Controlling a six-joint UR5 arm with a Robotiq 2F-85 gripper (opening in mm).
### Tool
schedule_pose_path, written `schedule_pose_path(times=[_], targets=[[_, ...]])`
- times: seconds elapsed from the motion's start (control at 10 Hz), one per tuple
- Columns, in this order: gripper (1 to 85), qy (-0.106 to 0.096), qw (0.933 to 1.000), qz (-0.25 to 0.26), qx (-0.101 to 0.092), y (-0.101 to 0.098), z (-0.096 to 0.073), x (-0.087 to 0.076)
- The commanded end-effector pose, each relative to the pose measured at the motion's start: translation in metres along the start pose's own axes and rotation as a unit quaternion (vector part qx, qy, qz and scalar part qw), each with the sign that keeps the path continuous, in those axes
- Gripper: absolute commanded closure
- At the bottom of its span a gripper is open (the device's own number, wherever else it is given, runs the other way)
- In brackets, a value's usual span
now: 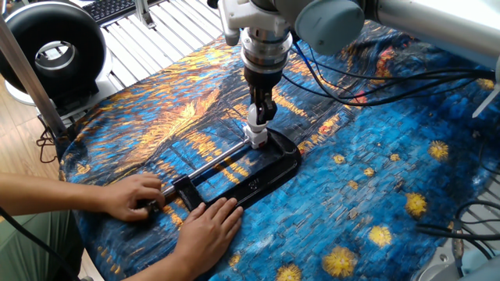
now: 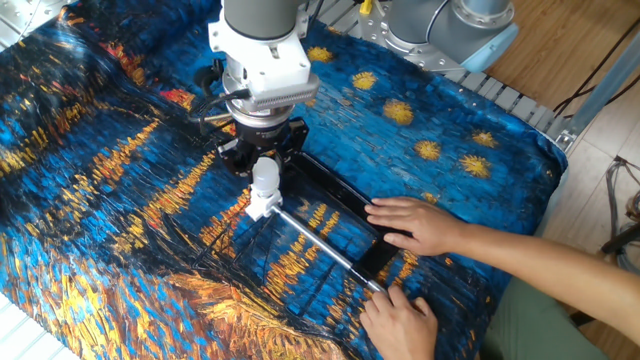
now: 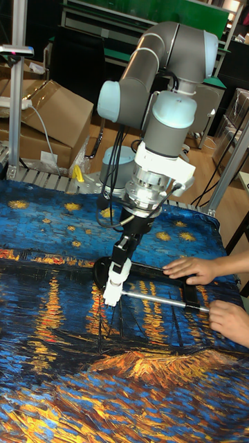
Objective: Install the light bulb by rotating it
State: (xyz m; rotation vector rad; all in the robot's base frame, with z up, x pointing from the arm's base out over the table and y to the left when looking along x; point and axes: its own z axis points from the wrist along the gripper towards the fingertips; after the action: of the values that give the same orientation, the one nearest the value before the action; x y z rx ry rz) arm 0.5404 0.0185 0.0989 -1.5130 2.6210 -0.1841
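Note:
The light bulb (image 1: 256,127) (image 2: 265,176) (image 3: 118,272) stands upright on the white socket block (image 1: 258,141) (image 2: 259,205) (image 3: 111,295). The block is held at the far end of a black clamp (image 1: 275,166) (image 2: 335,190). My gripper (image 1: 262,109) (image 2: 265,158) (image 3: 124,250) comes straight down from above, and its dark fingers are shut on the bulb's upper part. The bulb's dome is mostly in view below the fingers.
A person's two hands (image 1: 134,196) (image 1: 208,228) (image 2: 418,224) press on the clamp's near end and its metal rod (image 1: 219,160). Black cables (image 1: 375,84) trail over the blue and orange cloth (image 1: 375,187). A round black device (image 1: 51,48) stands beyond the table's left edge.

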Motion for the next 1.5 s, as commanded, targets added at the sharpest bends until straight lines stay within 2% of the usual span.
schedule_pose_path(times=[0.0, 0.3, 0.7, 0.9, 1.0, 1.2, 1.4], targets=[[67.7, -0.021, 0.9971, 0.072, 0.015, -0.011, 0.002, -0.005], [68.0, -0.031, 0.9918, 0.124, 0.003, -0.006, 0.006, -0.006], [72.0, -0.028, 0.9837, 0.178, -0.003, -0.006, 0.001, -0.003], [75.7, -0.037, 0.9732, 0.227, 0.011, -0.017, 0.002, -0.005], [75.7, -0.05, 0.965, 0.257, 0.009, -0.019, 0.006, -0.009], [76.3, -0.058, 0.9497, 0.307, 0.014, -0.027, 0.009, -0.008], [78.0, -0.058, 0.9409, 0.334, 0.011, -0.027, 0.008, -0.006]])
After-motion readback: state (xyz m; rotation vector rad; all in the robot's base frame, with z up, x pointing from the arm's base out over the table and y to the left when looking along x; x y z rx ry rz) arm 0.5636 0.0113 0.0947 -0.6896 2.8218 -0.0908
